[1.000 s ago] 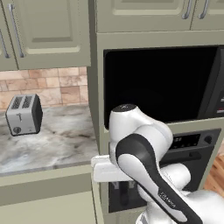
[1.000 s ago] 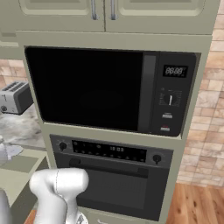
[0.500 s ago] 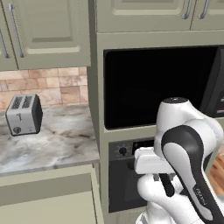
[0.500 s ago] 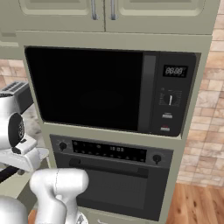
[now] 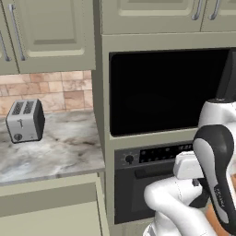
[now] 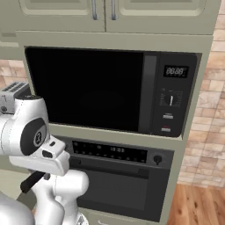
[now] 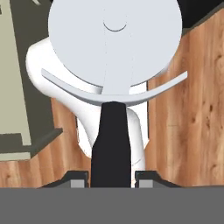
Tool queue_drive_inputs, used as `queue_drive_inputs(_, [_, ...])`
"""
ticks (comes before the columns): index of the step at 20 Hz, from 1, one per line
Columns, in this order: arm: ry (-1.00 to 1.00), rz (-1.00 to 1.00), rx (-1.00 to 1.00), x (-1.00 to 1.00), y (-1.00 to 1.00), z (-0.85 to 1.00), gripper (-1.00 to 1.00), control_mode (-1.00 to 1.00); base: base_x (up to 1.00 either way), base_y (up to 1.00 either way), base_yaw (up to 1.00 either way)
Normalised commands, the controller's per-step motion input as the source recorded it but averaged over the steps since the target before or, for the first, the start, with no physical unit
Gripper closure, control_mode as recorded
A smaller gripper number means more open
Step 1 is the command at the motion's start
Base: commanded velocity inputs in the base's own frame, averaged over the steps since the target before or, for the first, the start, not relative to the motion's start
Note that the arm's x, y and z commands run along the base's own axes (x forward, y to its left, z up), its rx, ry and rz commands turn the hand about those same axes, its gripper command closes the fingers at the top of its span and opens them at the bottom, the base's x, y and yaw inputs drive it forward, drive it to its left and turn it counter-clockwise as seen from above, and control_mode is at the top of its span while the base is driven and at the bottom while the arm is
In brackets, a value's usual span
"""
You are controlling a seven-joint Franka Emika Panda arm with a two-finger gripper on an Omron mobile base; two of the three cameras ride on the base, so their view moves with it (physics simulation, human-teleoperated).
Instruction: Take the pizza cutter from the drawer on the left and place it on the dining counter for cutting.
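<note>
In the hand view my gripper [image 7: 111, 179] is shut on the pizza cutter. Its slim black handle [image 7: 110, 144] rises between the two dark fingertips [image 7: 78, 180], and its pale silver wheel [image 7: 114, 43] stands large at the top, above a curved guard. The cutter hangs over the wooden floor [image 7: 192, 113]. In the left base view the white hand [image 5: 189, 166] is low in front of the oven. In the right base view the hand [image 6: 48, 156] sits at the lower left. The dining counter is out of view.
A built-in microwave [image 6: 101, 90] sits above an oven [image 6: 118, 176] in a tall olive-beige column. To its left a small marble top [image 5: 55, 152] carries a silver toaster [image 5: 25, 120], with an open, empty olive-beige drawer below. Wall cabinets [image 5: 50, 32] hang overhead.
The arm has swung to the right, from over the small marble top's edge to in front of the oven. The toaster and cabinets hold their places, so the base has stayed put.
</note>
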Motion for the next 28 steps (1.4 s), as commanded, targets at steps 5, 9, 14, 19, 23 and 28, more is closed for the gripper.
queue_drive_inputs(5, [0.01, 0.18, 0.00, 0.06, -0.03, 0.00, 1.00, -1.00, 0.00, 0.00, 0.00])
queue_drive_inputs(9, [0.00, 0.11, 0.00, 0.09, -0.02, 0.00, 1.00, -1.00, 0.00, 0.00, 0.00])
queue_drive_inputs(14, [0.00, 0.01, 0.00, -0.04, -0.06, 0.00, 1.00, -1.00, 0.00, 0.00, 0.00])
queue_drive_inputs(19, [0.00, -0.15, 0.00, -0.02, 0.00, 0.00, 1.00, -1.00, 0.00, 0.00, 0.00])
queue_drive_inputs(23, [0.01, -0.07, 0.00, 0.00, -0.01, 0.00, 1.00, 1.00, 0.00, -0.02, 0.00])
queue_drive_inputs(28, [0.00, 0.00, 0.00, 0.00, 0.00, 0.00, 1.00, 1.00, -0.28, -0.20, 0.02])
